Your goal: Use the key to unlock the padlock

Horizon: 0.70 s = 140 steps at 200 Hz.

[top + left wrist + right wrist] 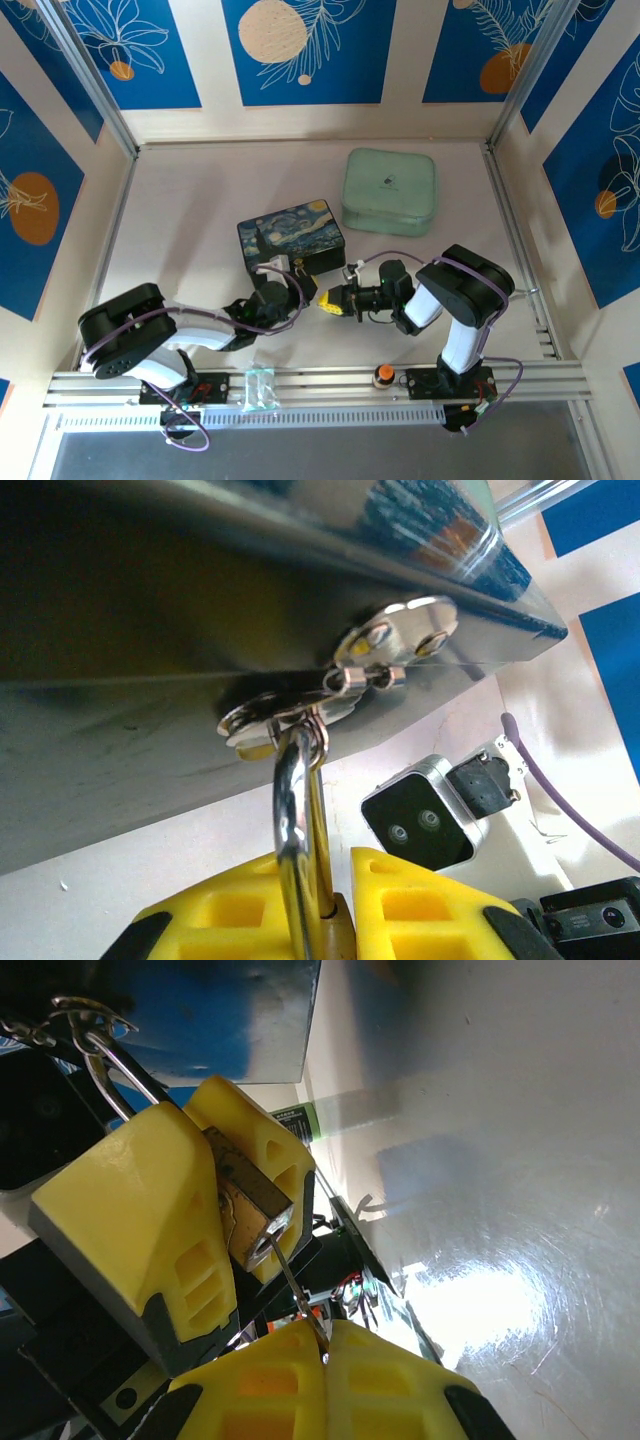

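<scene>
The small brass padlock (250, 1210) hangs by its silver shackle (298, 820) from the hasp (290, 708) of the starry-night box (290, 237). My left gripper (338, 920) is shut on the padlock body, yellow fingers (140, 1220) either side. The thin silvery key (295, 1290) has its tip in the keyhole at the padlock's end. My right gripper (327, 1355) is shut on the key's other end. In the top view both grippers meet in front of the box, the left gripper (300, 292) and the right gripper (330, 303).
A pale green lidded box (390, 190) sits at the back right. An orange-red round knob (383, 375) stands on the front rail beside the right arm's base. A clear plastic bag (260, 388) lies on the rail. Metal frame posts border the table sides.
</scene>
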Motion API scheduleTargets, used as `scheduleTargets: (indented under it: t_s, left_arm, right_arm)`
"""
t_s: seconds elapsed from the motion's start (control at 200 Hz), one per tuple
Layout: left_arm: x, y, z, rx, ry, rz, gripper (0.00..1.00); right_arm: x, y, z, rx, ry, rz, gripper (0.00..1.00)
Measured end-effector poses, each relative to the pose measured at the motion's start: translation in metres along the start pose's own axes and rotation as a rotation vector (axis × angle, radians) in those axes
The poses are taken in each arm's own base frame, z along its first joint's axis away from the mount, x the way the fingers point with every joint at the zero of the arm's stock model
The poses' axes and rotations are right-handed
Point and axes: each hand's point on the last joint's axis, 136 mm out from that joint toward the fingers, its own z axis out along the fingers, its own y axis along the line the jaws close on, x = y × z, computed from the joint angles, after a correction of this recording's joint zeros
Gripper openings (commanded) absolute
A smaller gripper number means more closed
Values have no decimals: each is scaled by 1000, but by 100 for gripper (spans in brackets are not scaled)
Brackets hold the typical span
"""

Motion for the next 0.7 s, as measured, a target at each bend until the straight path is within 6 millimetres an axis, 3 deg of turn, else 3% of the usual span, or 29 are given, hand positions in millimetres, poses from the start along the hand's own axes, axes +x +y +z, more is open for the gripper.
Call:
scheduleTargets:
  t_s: [0.7]
  left_arm:
    - [0, 6, 9, -22, -24, -16, 0]
  right_arm:
    - [-8, -4, -1, 18, -74, 10, 0]
